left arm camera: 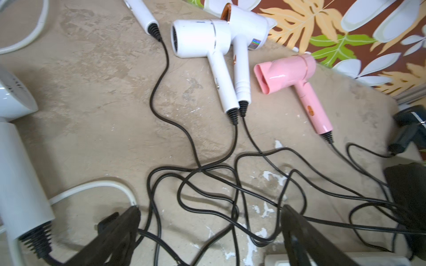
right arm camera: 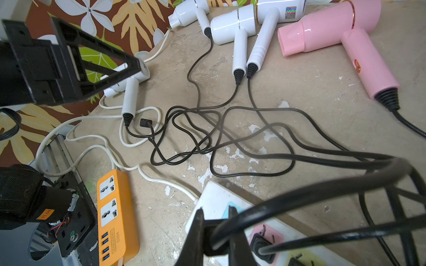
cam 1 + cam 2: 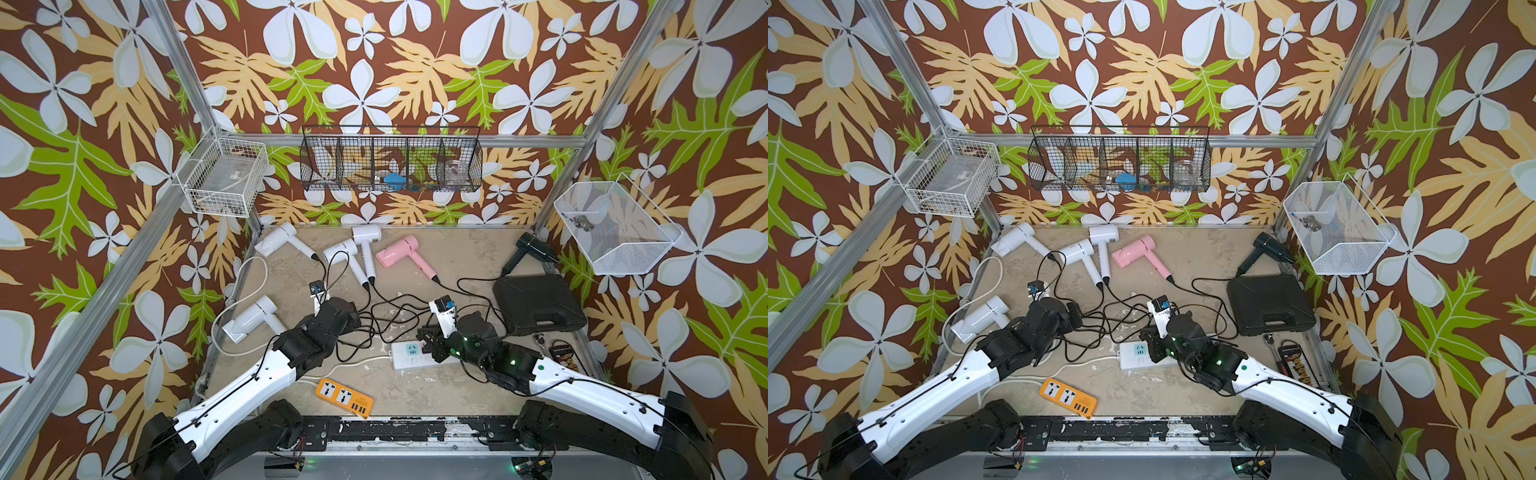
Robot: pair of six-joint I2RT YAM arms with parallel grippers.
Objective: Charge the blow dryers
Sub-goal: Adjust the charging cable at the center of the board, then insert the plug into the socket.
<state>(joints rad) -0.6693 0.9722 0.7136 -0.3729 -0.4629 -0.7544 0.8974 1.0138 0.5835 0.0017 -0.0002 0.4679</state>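
Four white blow dryers [image 3: 274, 241] [image 3: 343, 251] [image 3: 368, 237] [image 3: 249, 320], a pink one [image 3: 397, 251] and a black one [image 3: 534, 247] lie on the table, their black cords tangled in the middle [image 1: 207, 175]. My left gripper [image 1: 209, 230] hangs open over the tangle with nothing between its fingers. A loose black plug [image 1: 106, 222] lies beside one finger. My right gripper [image 2: 215, 214] is shut on a black plug [image 2: 212, 239], just above the white power strip [image 3: 409, 353]. One plug [image 2: 260, 246] sits in the strip's pink socket.
An orange power strip [image 3: 344, 397] lies near the front edge. A black case [image 3: 538, 305] sits at the right, with a socket set [image 3: 561, 353] in front of it. Wire baskets [image 3: 390, 160] [image 3: 224, 176] [image 3: 615, 228] hang on the walls. A white cable [image 3: 232, 299] loops at the left.
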